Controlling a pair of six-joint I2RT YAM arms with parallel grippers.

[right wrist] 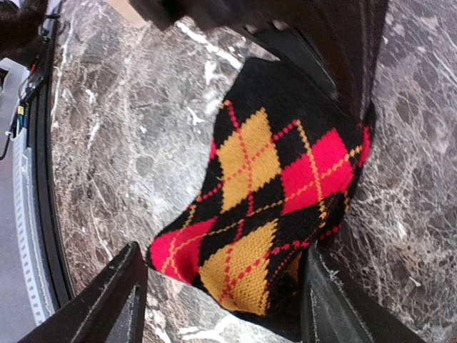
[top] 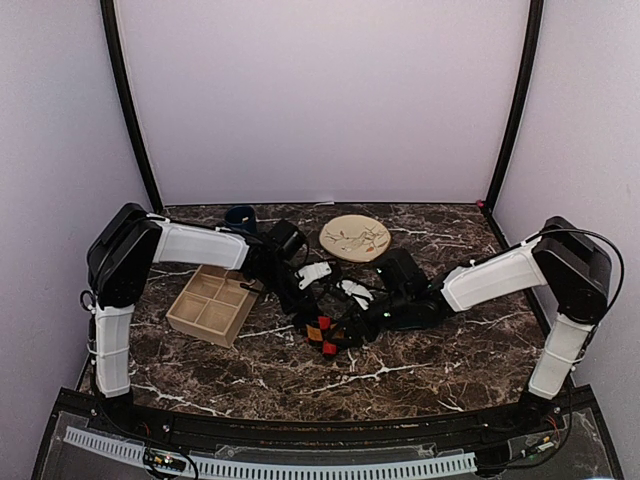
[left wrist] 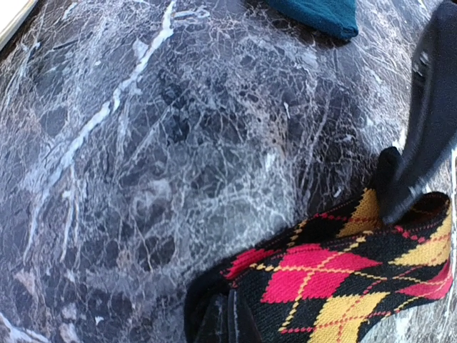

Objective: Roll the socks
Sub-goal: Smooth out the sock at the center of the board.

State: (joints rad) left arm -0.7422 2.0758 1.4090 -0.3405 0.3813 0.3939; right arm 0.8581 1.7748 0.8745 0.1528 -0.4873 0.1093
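The black argyle sock [right wrist: 275, 193] with red and yellow diamonds lies on the dark marble table; it also shows in the left wrist view [left wrist: 335, 279] and in the top view [top: 324, 335]. My left gripper [left wrist: 232, 323] is shut on the sock's black edge. My right gripper [right wrist: 221, 307] is open, its fingers either side of the sock's other end, one finger [right wrist: 335, 304] touching the fabric. The tip of the teal-green sock [left wrist: 318, 13] shows at the top of the left wrist view. In the top view the arms hide it.
A wooden compartment tray [top: 212, 303] stands at the left. A dark blue mug [top: 240, 215] and a round patterned plate [top: 355, 238] stand at the back. Both arms meet at the table's middle [top: 340, 300].
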